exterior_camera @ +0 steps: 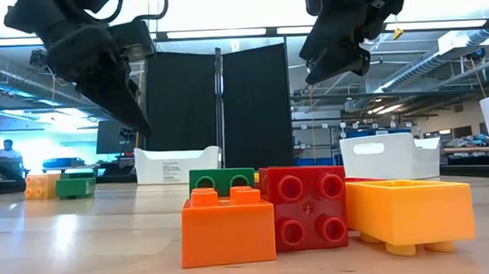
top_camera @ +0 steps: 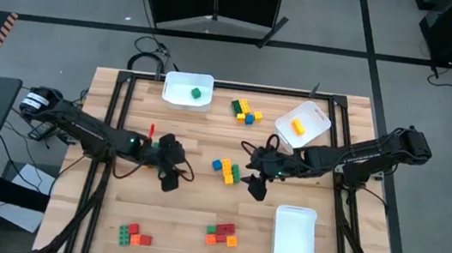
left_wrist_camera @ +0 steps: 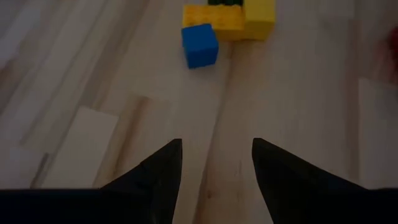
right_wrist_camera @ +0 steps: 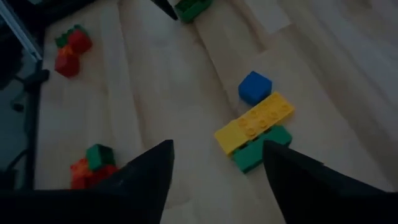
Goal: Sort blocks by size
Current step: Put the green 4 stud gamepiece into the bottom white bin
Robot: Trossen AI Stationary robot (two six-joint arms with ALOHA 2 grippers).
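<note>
A blue cube [top_camera: 216, 163], a long yellow brick [top_camera: 226, 171] and a green brick [top_camera: 235, 174] lie together at the table's middle. My left gripper [top_camera: 169, 182] hangs open to their left, with bare wood between its fingers [left_wrist_camera: 216, 149]; the blue cube [left_wrist_camera: 199, 45] lies ahead of it. My right gripper [top_camera: 258, 188] hangs open to their right, above the table, fingers [right_wrist_camera: 214, 152] apart with nothing in them. Its wrist view shows the blue cube [right_wrist_camera: 254, 86], the yellow brick [right_wrist_camera: 254, 123] and the green brick [right_wrist_camera: 261, 149] flat on the wood.
Three white bins stand on the table: a far one [top_camera: 181, 82] with a green block [top_camera: 196, 94], a far-right one [top_camera: 314, 116] with a yellow block [top_camera: 298, 127], and a near-right one [top_camera: 295, 236]. More blocks lie far centre [top_camera: 245, 111], near centre [top_camera: 221, 234] and near left [top_camera: 135, 235].
</note>
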